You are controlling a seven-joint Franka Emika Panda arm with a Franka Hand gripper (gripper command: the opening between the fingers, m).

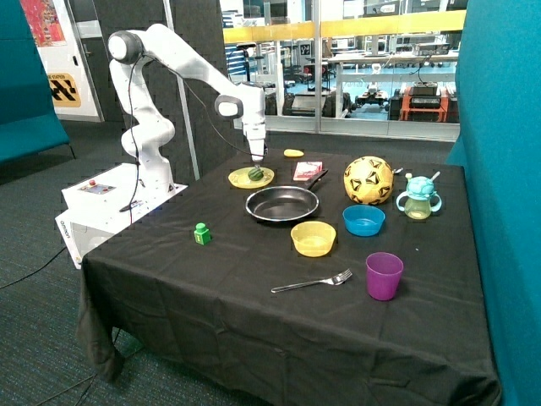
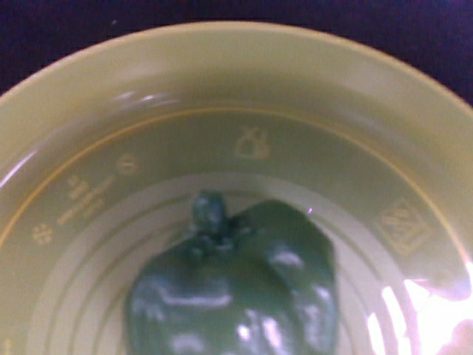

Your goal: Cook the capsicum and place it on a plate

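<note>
Capsicum (image 1: 255, 173) sits on the yellow plate (image 1: 239, 179) near the counter's (image 1: 254, 279) far edge, beside the empty frying pan (image 1: 282, 204). Fingers (image 1: 257, 156) hover right above it; whether they are parted cannot be told. Bare cloth lies open toward the green block (image 1: 201, 233).

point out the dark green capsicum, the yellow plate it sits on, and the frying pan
Small dark green capsicum (image 2: 236, 288), wrist view: its glossy upper body, below the stem.
Flat round yellow plate (image 2: 244, 81), wrist view: its bare sloping rim.
Dark metal frying pan (image 1: 281, 205), outside view: its bare inner base.
</note>
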